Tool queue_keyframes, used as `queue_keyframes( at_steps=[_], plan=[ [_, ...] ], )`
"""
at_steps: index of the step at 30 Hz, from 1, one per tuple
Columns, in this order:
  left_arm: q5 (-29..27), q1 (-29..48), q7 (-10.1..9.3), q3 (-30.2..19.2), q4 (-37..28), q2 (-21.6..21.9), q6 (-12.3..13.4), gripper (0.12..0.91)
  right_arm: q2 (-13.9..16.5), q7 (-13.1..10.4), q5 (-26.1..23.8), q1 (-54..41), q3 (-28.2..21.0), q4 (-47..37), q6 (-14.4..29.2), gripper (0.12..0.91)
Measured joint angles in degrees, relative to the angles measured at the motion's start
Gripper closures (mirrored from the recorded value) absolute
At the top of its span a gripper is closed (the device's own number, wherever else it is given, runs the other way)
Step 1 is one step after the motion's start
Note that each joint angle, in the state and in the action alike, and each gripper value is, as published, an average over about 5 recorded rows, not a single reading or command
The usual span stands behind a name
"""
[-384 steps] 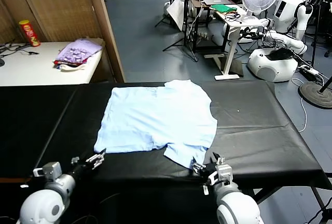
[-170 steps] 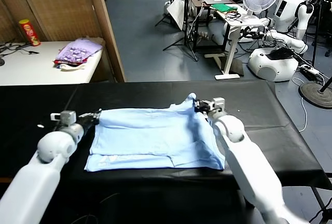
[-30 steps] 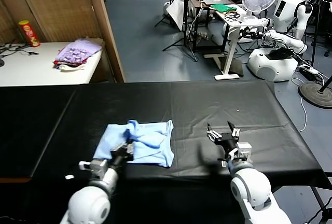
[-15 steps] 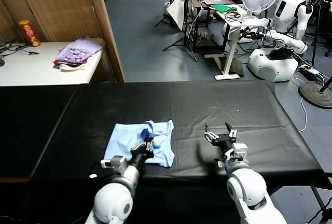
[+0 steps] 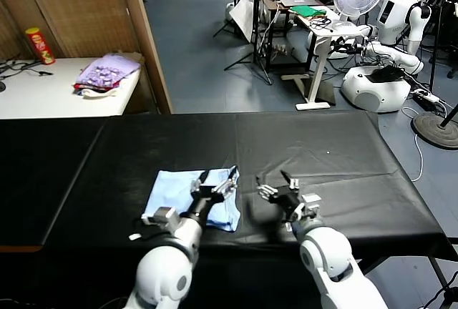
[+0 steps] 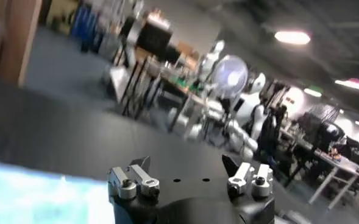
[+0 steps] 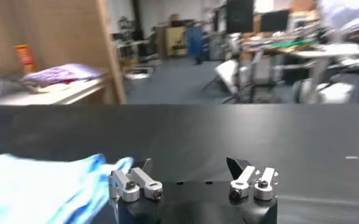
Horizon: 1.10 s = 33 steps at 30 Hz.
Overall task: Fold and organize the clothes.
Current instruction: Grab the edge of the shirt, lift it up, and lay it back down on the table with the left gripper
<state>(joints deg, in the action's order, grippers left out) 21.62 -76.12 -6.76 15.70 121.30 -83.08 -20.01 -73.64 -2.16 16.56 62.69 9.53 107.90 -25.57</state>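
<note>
The T-shirt is lying folded small on the black desk, near the front edge. The left claw is hovering over its right edge w/ jaws spread wide, holding nothing. The right claw is sitting just beside the cloth, also wide open & empty. Recommended: lift the left claw straight up, w/o snagging the top layer.

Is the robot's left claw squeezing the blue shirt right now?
No. In the head view the left gripper hovers open over the folded T-shirt, its fingers spread with nothing between them.
</note>
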Motion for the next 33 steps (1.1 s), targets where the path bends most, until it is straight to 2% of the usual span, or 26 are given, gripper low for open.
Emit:
queue_keyframes(
  at_steps=[4,8,10,13,16,20,26,29,33],
  plan=[
    [-1.4,-1.3,0.48,4.1,-1.6,2.7,1.6,0.232,-1.0,-0.1,-7.1,-2.7,-4.7,-3.4,1.4,0.227],
    [-1.1,-2.2,0.53,7.7,-4.1,3.6,2.4,0.232,-1.9,0.7,-18.2,-4.8,-8.4,-8.1,3.0,0.227],
    [-0.9,-2.4,0.53,9.0,-5.1,3.7,2.6,0.232,-2.3,0.4,-22.9,-5.4,-9.3,-10.1,3.6,0.227],
    [-0.2,-2.3,0.54,10.5,-6.1,3.9,2.8,0.232,-2.8,-1.0,-25.7,-5.7,-9.8,-11.8,5.3,0.227],
    [1.5,-1.9,0.59,11.9,-7.2,4.2,2.9,0.232,-3.1,-2.7,-22.3,-5.4,-9.3,-11.8,7.0,0.227],
    [6.2,-1.1,0.50,14.4,-8.9,4.7,2.3,0.232,-2.6,-3.3,-12.3,-4.5,-7.3,-8.9,6.9,0.227],
    [20.1,-0.6,-0.52,18.7,-12.0,4.9,-0.4,0.232,-0.8,-3.4,2.8,-2.0,-3.2,-1.8,5.2,0.227],
    [27.0,-0.6,-1.22,20.1,-13.2,4.7,-1.2,0.232,-0.4,-3.5,6.2,-0.7,-1.6,1.2,5.2,0.227],
    [33.3,-0.4,-1.29,21.2,-14.4,4.5,-1.2,0.259,-0.4,-3.5,8.0,0.6,-0.5,3.8,5.2,0.227]
  ],
)
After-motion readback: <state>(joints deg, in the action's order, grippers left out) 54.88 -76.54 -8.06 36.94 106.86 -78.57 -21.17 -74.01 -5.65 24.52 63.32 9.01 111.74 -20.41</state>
